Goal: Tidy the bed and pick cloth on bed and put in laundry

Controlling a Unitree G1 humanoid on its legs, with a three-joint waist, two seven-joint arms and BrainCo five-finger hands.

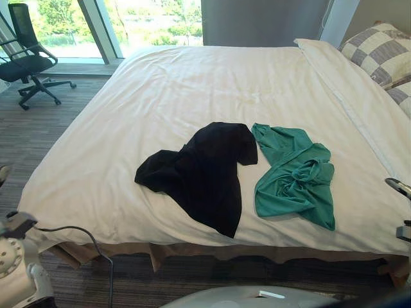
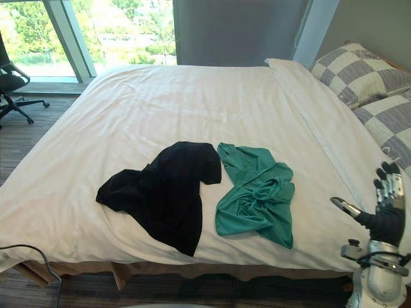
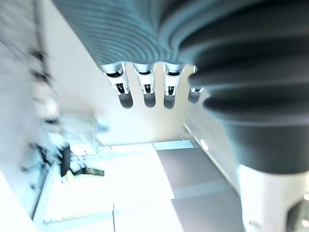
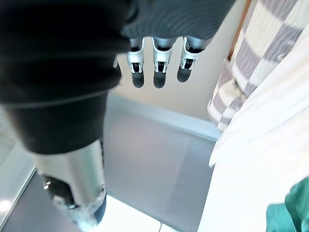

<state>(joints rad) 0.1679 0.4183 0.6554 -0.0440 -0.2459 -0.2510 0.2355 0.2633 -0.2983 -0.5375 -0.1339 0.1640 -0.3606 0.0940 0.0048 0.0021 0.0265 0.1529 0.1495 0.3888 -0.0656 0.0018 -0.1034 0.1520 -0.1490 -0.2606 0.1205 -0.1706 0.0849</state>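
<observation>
Spreading across the room, the wide bed with a smooth white duvet (image 1: 192,83) carries both garments close to its near edge. The crumpled black cloth garment (image 1: 202,173) lies flat. Just beside it, toward the grey-and-white checked pillows (image 1: 379,51), lies the bunched teal-green cloth garment (image 1: 295,176); the two nearly touch.

Both look light, limp and likely to drape and trail. A pinch on a raised fold should hold best: the green one's knotted middle, or the black one's thicker upper part.

The duvet around them is bare, leaving free room to reach in over the near edge.

The right hand (image 2: 389,192) hovers beside the bed's near corner, its fingers straight and empty. The left hand (image 3: 148,94) is raised with straight, spread fingers, holding nothing.
</observation>
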